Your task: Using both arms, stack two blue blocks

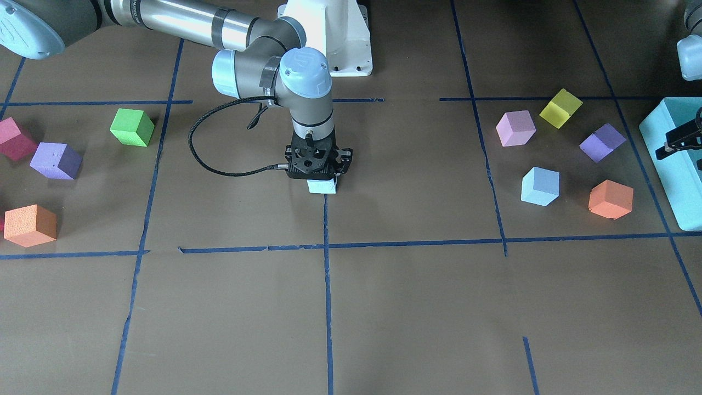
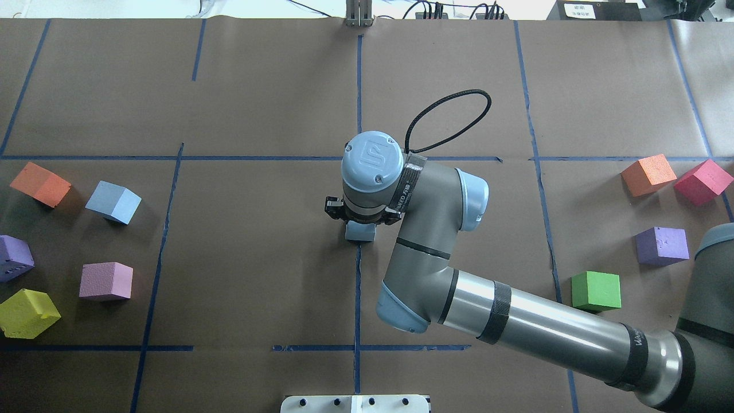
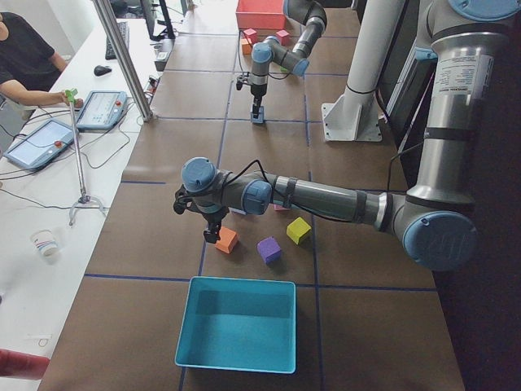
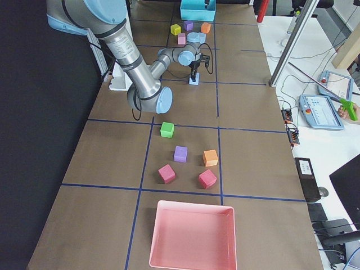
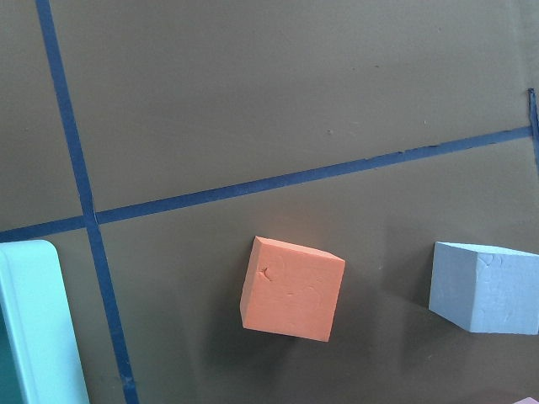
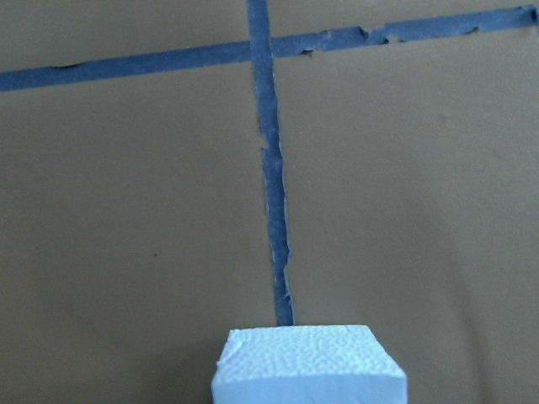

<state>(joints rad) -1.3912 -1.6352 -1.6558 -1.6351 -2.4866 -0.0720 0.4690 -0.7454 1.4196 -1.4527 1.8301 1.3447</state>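
Observation:
One blue block sits at the table's centre on a blue tape line. My right gripper points straight down over it and looks shut on it; the block fills the bottom of the right wrist view. The second blue block lies free among other cubes on my left side and also shows in the overhead view. My left gripper hovers open and empty beside the teal bin. The left wrist view shows the second blue block at its right edge.
An orange cube, a purple cube, a pink cube and a yellow cube surround the second blue block. Green, purple, orange and red cubes lie on my right side. A pink tray stands at that end.

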